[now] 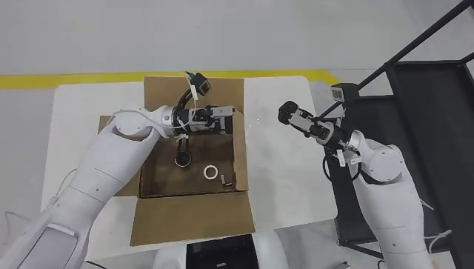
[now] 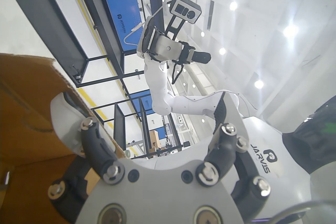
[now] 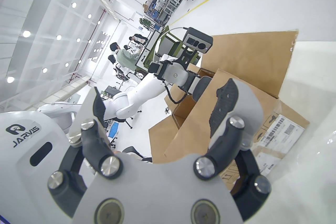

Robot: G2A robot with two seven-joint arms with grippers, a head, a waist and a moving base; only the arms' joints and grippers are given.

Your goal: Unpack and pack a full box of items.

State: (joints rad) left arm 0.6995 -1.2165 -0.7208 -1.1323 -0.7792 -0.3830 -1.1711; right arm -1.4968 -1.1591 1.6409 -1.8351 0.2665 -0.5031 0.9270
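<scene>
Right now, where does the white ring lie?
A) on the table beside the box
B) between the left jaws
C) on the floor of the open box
C: the white ring lies loose on the floor of the cardboard box.

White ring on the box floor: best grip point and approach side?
Come from straight above: the white ring lies flat, hole up, on the floor of the box, whose walls block a side approach. Probably pinch one stretch of its rim, one finger in the hole, one outside, on the side away from the small dark item.
</scene>
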